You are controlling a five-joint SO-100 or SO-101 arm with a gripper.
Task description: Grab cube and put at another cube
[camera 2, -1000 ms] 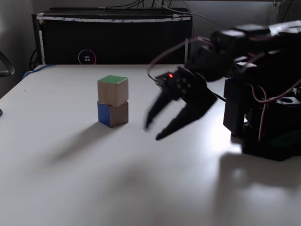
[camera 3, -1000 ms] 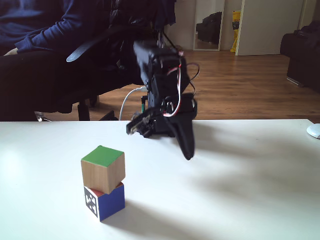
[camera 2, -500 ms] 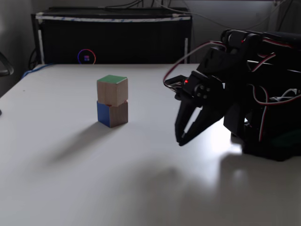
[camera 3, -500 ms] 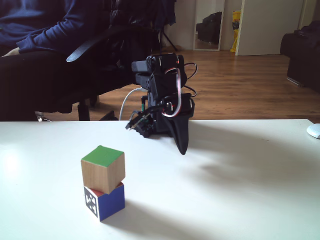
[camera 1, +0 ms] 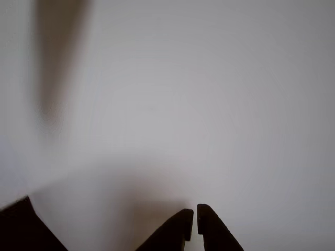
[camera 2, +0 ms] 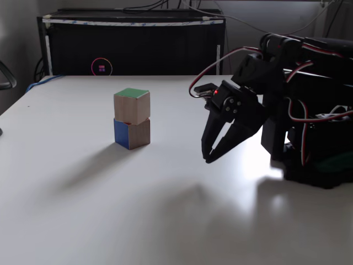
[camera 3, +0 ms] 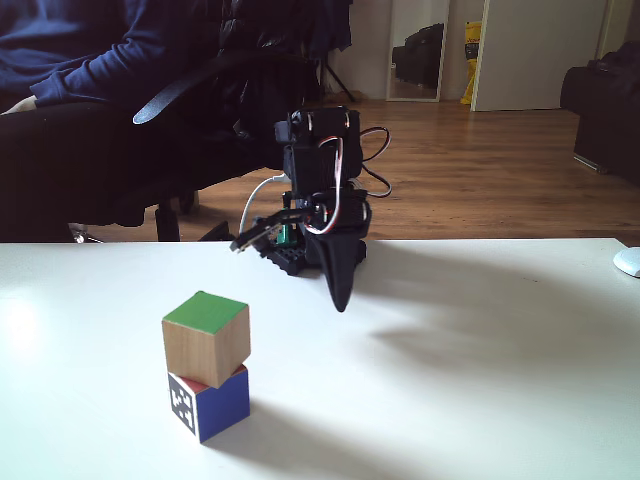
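The cube (camera 2: 132,106), wooden with a green top, rests on top of another cube (camera 2: 132,133), which shows a blue face here. From the opposite side the cube (camera 3: 205,338) sits slightly askew on another cube (camera 3: 208,400), whose white marker face, blue face and a sliver of red top are visible. My gripper (camera 2: 208,159) hangs well to the right of the stack, fingertips pointing down just above the table, shut with nothing in it. Its dark tip (camera 3: 340,305) stands behind the stack. The other view looks down on my gripper (camera 1: 192,219) over bare white tabletop.
A long black case (camera 2: 132,44) with a glowing ring light (camera 2: 102,67) lines the table's far edge. The arm's base (camera 2: 314,154) fills the right side. A seated person (camera 3: 80,80) is beyond the table, and a white object (camera 3: 628,262) lies at its right edge.
The gripper has gone from slightly open to shut and pulled back from the stack toward the arm's base, tips lowering toward the table. The stacked cubes have not moved.
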